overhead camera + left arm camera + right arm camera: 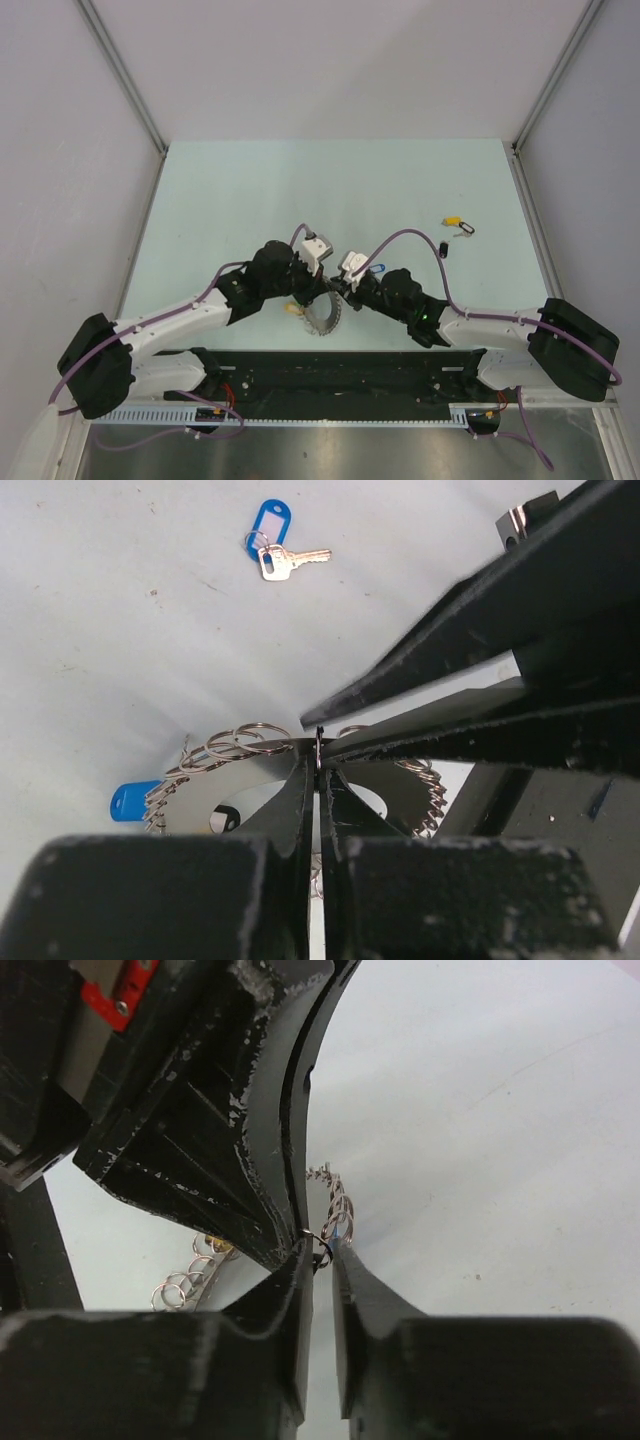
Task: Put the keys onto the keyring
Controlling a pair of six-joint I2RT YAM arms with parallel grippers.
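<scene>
pale green table (pixel 250 190); white walls (pixel 330 60); keyring (pixel 322 322) near front edge

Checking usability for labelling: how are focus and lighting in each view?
Top external: even, soft light, keyring small but clear. Left wrist: left fingers blurred up close, blue-tagged key sharp. Right wrist: right fingers dark, little detail; table bright.

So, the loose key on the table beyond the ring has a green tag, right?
No. The tag is blue, not green; the left wrist view shows it. The key does lie loose on the table, beyond the ring.
</scene>
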